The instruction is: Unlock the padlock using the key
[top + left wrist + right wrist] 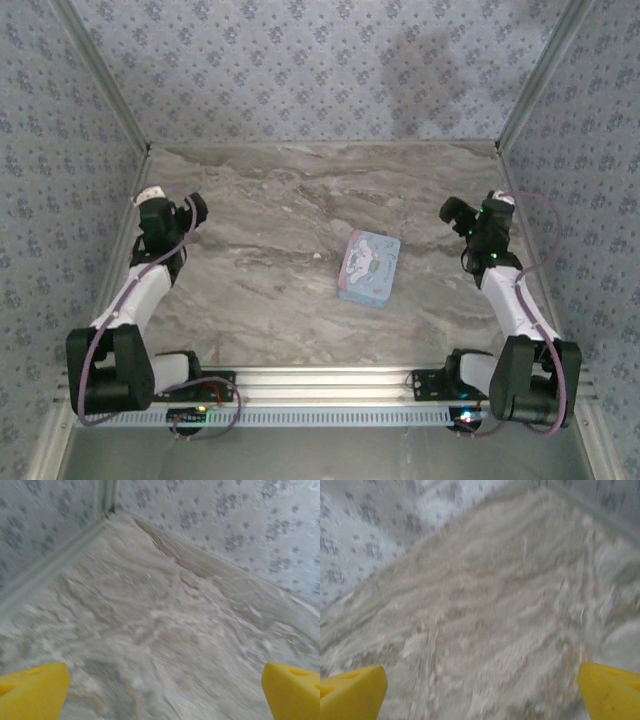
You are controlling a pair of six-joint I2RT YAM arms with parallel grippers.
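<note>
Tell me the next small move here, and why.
Probably swing the right hand in toward the light-blue cartoon-printed tin. It and the left hand stand open at the sides over the marble table, holding nothing; the tin lies between them, nearer the right. Its details are too small to tell from above, so a closer look seems wise.

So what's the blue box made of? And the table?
Box: maybe printed tin or card. It is light blue with a cartoon picture and rounded corners, but too small here to tell which. Table: looks like marble, grey-beige with wavy veins and a dull finish, though it could just be a printed sheet.
</note>
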